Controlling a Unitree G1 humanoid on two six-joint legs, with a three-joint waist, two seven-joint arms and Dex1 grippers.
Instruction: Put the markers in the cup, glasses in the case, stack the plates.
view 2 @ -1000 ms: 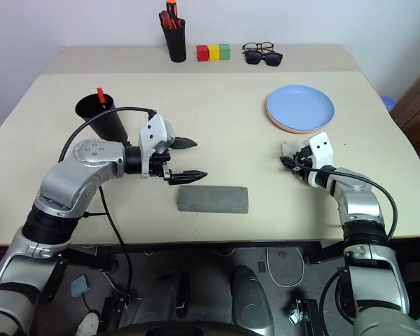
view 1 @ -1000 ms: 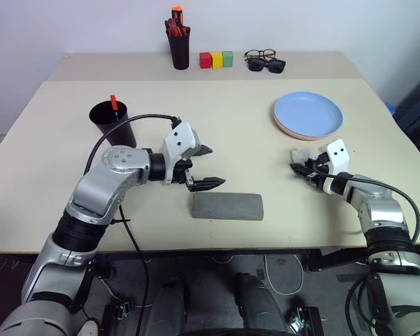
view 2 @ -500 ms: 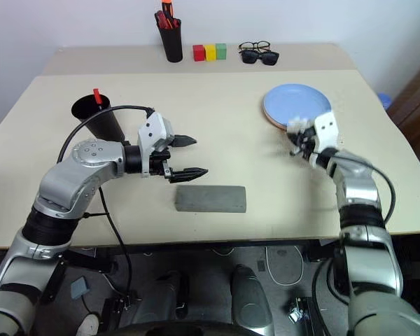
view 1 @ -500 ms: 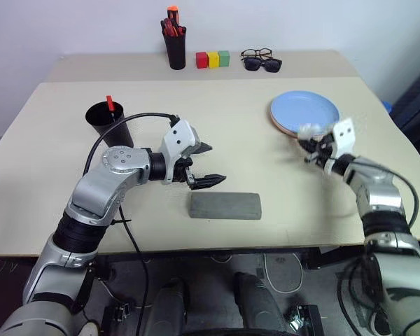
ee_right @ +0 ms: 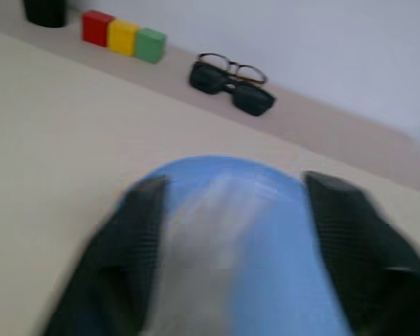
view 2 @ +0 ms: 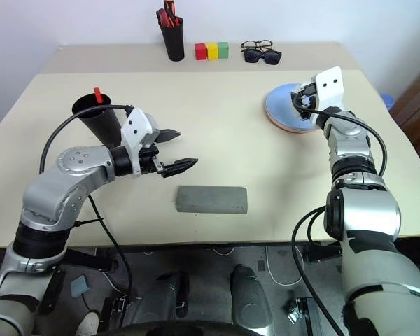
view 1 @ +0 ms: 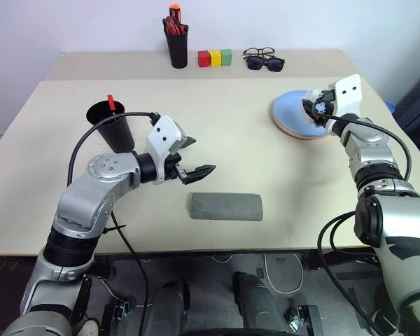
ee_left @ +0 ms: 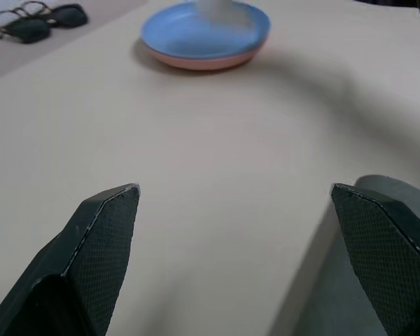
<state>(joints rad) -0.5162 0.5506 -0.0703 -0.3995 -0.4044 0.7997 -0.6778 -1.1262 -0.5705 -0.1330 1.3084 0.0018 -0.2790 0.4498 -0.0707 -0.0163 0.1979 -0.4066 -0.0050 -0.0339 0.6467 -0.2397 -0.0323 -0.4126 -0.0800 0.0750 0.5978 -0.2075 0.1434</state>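
Blue plate (view 1: 299, 112) atop pink (stacked); right tool (view 1: 315, 108) above, partly open, something whitish still at its fingers; left tool (view 1: 194, 157) wide, empty.

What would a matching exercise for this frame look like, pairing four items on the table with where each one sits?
Things:
1. blue plate
2. grey case
3. red marker
4. coloured blocks

Places:
A. standing in the black cup
B. at the table's far edge, between the pen pot and the eyewear
C. on top of the pink plate
D. lying closed near the front edge

Pairs: 1-C, 2-D, 3-A, 4-B
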